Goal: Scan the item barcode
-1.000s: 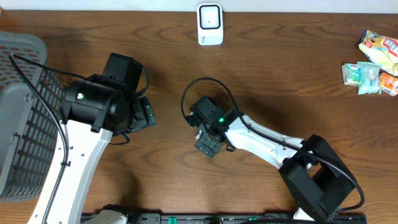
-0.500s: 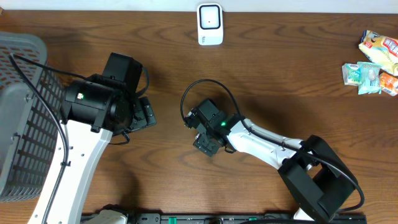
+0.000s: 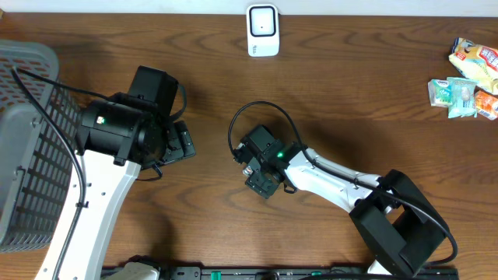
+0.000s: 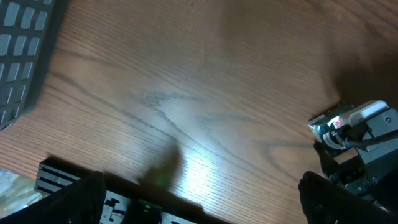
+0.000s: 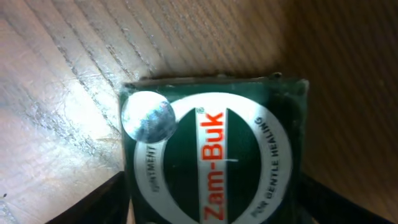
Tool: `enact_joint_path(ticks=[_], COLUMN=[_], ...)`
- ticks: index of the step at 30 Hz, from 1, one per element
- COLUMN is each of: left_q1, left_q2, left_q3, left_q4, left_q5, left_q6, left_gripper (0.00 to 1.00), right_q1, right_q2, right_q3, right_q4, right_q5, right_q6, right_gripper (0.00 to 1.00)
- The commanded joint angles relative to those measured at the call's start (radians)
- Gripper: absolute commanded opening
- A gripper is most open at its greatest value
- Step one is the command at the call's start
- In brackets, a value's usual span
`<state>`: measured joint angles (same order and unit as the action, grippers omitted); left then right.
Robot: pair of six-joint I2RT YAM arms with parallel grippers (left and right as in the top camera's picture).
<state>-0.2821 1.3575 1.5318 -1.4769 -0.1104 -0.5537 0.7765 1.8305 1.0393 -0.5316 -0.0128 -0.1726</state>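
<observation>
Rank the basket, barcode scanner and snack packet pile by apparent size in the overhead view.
1. grey basket, largest even though the frame cuts it off
2. snack packet pile, also clipped at the edge
3. white scanner, smallest

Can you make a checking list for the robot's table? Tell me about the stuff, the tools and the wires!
Surface: brown wooden table.
Job's things: green Zam-Buk box lying flat on the table under the right arm; white scanner at the far edge, well apart from it.
Clutter: snack packets in the far right corner; grey basket at the left edge.
Grippers: left tool open, holding nothing; right tool straddles the box, fingers at its sides, grip unclear.
Cables: black cable loops beside the right wrist.
Surroundings: black rail along the near edge; clear plastic wrapping beyond it.
</observation>
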Motion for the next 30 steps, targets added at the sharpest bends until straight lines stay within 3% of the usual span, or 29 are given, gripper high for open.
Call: enact_joint_path(ticks=[1, 17, 22, 30], left_q1=[0.004, 0.004, 0.004, 0.004], left_q2=[-0.005, -0.005, -0.005, -0.005], left_q3=[0.005, 0.005, 0.005, 0.005], left_q4=[-0.003, -0.003, -0.003, -0.003], left_q5=[-0.003, -0.003, -0.003, -0.003], left_q6=[-0.009, -0.009, -0.009, -0.009], left_gripper=[0.98, 0.97, 0.98, 0.98], right_q1=[0.002, 0.001, -0.005, -0.053], right_q2=[0.021, 0.021, 0.021, 0.019], right_q3=[-0.027, -0.026, -0.026, -0.026], right_q4=[-0.007, 0.016, 0.016, 0.016], right_q5=[0.029, 0.028, 0.017, -0.081], right_q6=[0.001, 0.072, 0.071, 0.071], right_gripper=[0.7, 0.69, 0.6, 0.6])
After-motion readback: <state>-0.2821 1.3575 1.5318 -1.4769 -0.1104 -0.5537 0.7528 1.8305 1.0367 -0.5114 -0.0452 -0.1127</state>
